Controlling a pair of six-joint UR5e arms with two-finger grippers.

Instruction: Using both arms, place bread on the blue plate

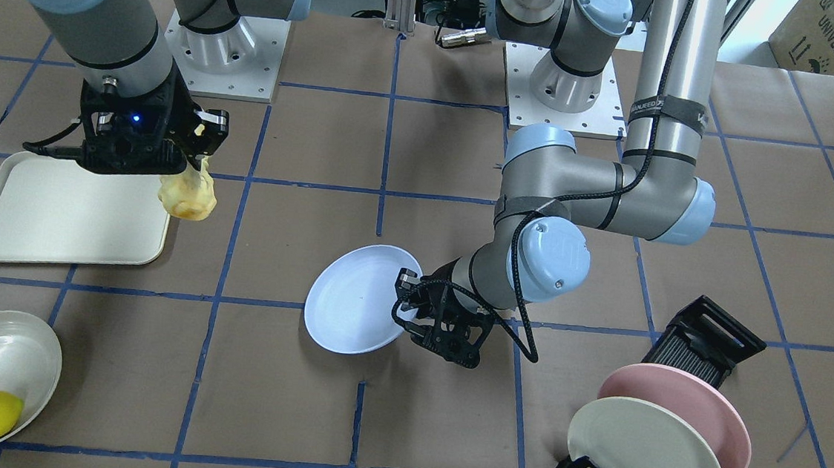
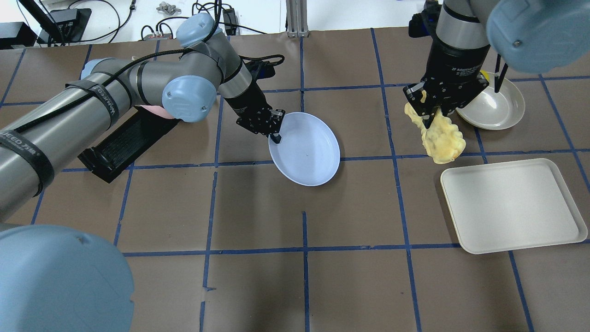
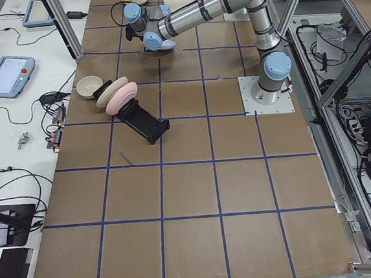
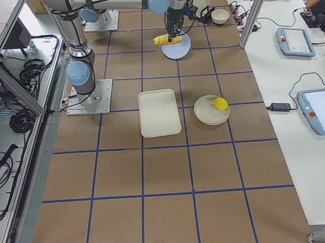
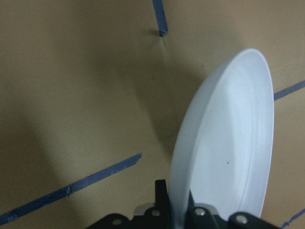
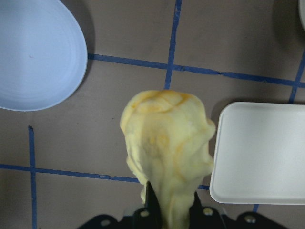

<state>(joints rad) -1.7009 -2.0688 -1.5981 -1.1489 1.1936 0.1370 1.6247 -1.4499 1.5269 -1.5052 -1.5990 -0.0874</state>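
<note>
The left gripper (image 2: 275,134) pinches the rim of the blue plate (image 2: 306,152) and should lower it to the table and let go. The right gripper (image 2: 431,109), squeezed on one end of the bread (image 2: 441,138), should carry it slowly over the plate. The bread hangs in the air near the white tray (image 2: 511,207), pale yellow, bumpy and floppy.

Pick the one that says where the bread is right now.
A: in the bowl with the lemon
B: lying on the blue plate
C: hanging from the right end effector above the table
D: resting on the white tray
C: the bread dangles from the shut right end effector, in the air between the blue plate and the white tray, touching neither.
</note>
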